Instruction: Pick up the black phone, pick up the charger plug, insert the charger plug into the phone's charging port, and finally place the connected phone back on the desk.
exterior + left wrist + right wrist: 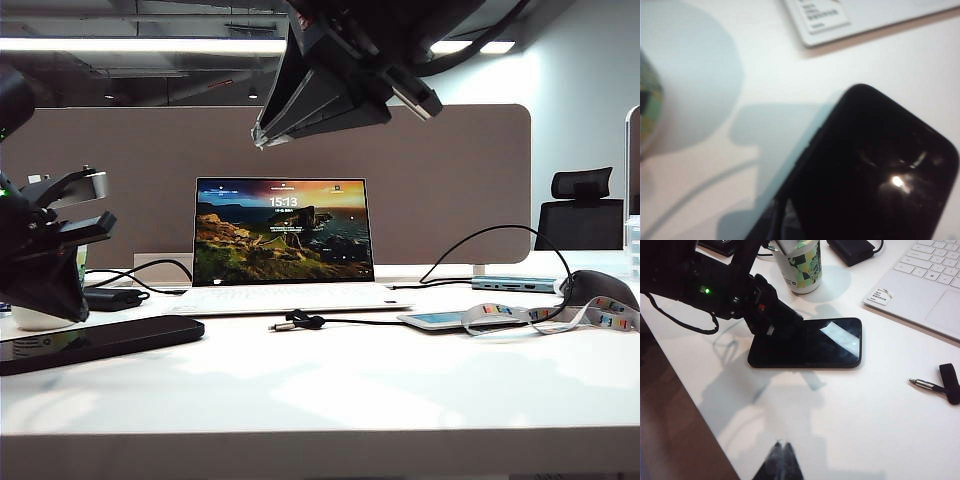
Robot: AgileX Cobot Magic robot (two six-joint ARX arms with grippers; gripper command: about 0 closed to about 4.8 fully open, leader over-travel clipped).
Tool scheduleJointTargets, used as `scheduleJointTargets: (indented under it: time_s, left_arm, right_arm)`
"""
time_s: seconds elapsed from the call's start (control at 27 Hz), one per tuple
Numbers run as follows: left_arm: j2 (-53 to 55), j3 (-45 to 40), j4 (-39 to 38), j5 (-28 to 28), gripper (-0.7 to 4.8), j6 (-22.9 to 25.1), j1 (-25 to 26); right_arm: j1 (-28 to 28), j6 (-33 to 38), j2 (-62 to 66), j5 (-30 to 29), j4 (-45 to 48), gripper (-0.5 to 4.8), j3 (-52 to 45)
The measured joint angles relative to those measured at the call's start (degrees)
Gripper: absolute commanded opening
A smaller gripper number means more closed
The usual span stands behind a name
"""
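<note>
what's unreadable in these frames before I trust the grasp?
- Left gripper contact with the black phone: right wrist view, the arm's own body covers that end; left wrist view shows the fingertips only faintly.
- Charging port: too small in every view; the phone is cut off by the exterior view's left edge.
- Charger plug: tip too small for orientation.
- Right gripper: only shut tips at the frame edge.

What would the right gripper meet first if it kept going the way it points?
Probably bare desk: the shut right gripper aims short of the black phone, which lies further along; depth is unclear.

white desk [330,390] bears black phone [815,345], laptop [283,235].
</note>
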Motion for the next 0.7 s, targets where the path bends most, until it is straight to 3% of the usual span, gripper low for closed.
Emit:
scheduleJointTargets:
  time_s: [0.22,0.41,0.56,0.7]
  left_arm:
    - [0.0,0.0,1.1,-9.0,-0.06,0.0,0.0]
    - [1.5,0.0,1.8,-11.4,-0.05,1.3,0.0]
    - [3.5,0.1,2.4,-10.9,-0.06,1.4,0.0]
    - [3.9,0.2,2.5,-2.3,-0.06,2.8,0.2]
  right_arm:
    - [-1.1,0.0,5.3,-0.5,2.7,-0.05,0.3]
    - [-4.2,0.0,15.9,-5.2,2.4,-0.06,6.4]
    - [-4.7,-2.4,23.7,-6.2,3.0,-0.05,12.4]
    - [-5.9,-2.8,27.8,-7.3,2.3,-0.05,14.9]
